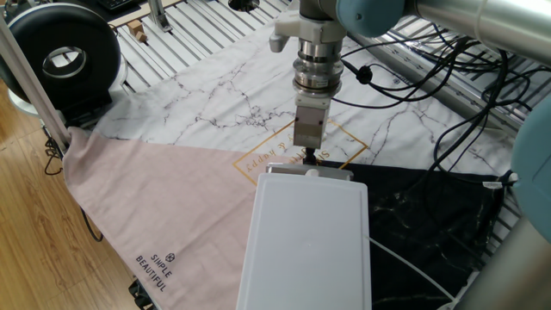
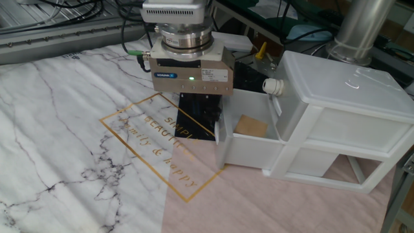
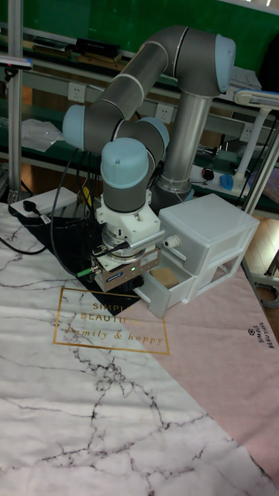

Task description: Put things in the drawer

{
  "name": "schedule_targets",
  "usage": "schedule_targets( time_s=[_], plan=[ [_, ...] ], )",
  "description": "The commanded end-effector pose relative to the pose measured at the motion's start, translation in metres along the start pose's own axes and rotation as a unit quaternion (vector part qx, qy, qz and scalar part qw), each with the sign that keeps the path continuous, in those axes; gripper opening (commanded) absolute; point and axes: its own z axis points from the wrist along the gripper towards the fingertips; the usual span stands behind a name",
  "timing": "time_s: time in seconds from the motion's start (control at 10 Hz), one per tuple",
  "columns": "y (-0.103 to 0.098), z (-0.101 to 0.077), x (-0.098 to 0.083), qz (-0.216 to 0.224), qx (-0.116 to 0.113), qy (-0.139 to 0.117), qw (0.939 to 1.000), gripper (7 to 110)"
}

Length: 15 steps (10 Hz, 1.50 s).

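The white drawer unit (image 2: 336, 123) stands at the right, and its lower drawer (image 2: 249, 147) is pulled partly out. A small light-brown wooden cube (image 2: 251, 126) lies inside that open drawer. My gripper (image 2: 197, 120) points down at a slight tilt just left of the drawer front, with its dark fingers close against the front panel. They look shut, with nothing between them. In one fixed view the gripper (image 1: 310, 155) hangs just behind the unit's flat top (image 1: 306, 232). The tall fixed view shows the gripper (image 3: 124, 285) beside the open drawer and the cube (image 3: 161, 273).
A round black device (image 1: 60, 56) sits at the far left corner. Cables (image 1: 448, 77) run across the slatted table behind the arm. Marble-print cloth (image 2: 58, 129), pink cloth (image 1: 164, 207) and black cloth (image 1: 430, 215) cover the table.
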Motion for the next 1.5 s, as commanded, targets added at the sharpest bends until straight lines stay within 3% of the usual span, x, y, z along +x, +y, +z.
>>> schedule_targets(
  time_s=[0.0, 1.1, 1.2, 1.4],
  plan=[
    [0.007, -0.001, -0.003, 0.003, -0.014, -0.006, 0.9999, 7],
    [0.039, -0.007, -0.006, 0.029, -0.066, -0.001, 0.9974, 7],
    [0.034, -0.006, -0.004, 0.030, -0.057, 0.004, 0.9979, 7],
    [0.014, -0.009, -0.003, 0.025, -0.017, 0.008, 0.9995, 7]
  ],
)
